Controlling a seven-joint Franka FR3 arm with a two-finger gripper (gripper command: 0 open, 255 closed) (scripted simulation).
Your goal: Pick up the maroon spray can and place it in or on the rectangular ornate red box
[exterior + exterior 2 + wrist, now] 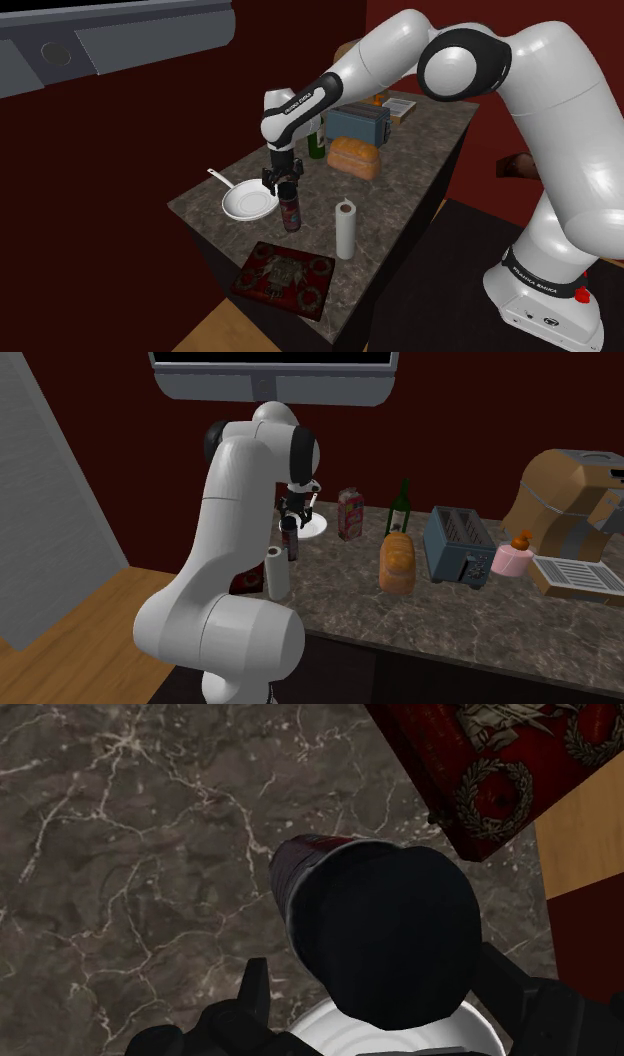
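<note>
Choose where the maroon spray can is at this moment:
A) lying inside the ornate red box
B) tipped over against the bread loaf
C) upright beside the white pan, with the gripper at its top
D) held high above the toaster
C: the spray can stands upright next to the white pan with the gripper at its top, and the red box lies apart from it near the counter's edge.
</note>
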